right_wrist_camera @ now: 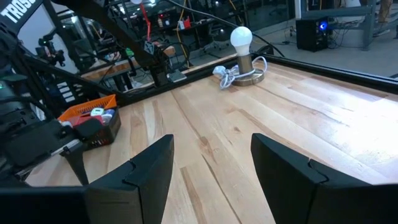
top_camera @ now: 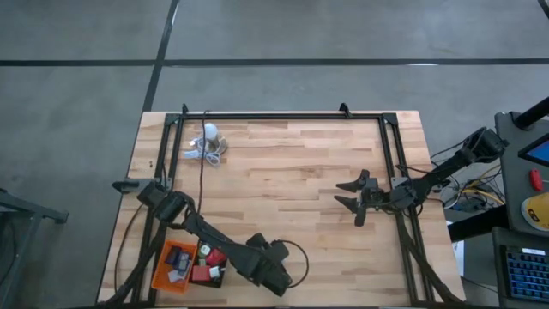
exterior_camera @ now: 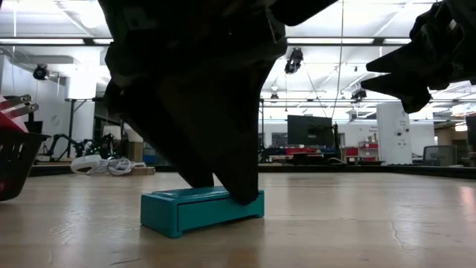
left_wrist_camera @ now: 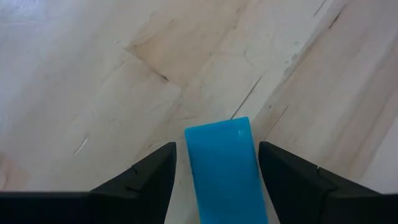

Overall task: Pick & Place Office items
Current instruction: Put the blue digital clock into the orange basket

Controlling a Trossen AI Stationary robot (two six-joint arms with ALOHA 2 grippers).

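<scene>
Teal block [left_wrist_camera: 225,171] between left end effector [left_wrist_camera: 217,171] fingers, gaps visible; hidden in high view. Right end effector [right_wrist_camera: 211,168] open, empty.

Block [left_wrist_camera: 225,171] on table [top_camera: 300,163] between left jaws, trays [top_camera: 176,266] beside, bulb [top_camera: 211,133] far corner.

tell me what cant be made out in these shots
- Teal block: hidden under the left arm in the high view; whether the left gripper fingers touch it is unclear.
- Pieces in the orange tray: too small to identify in the high view.
- Right gripper: cut off by the low view's edge.
</scene>
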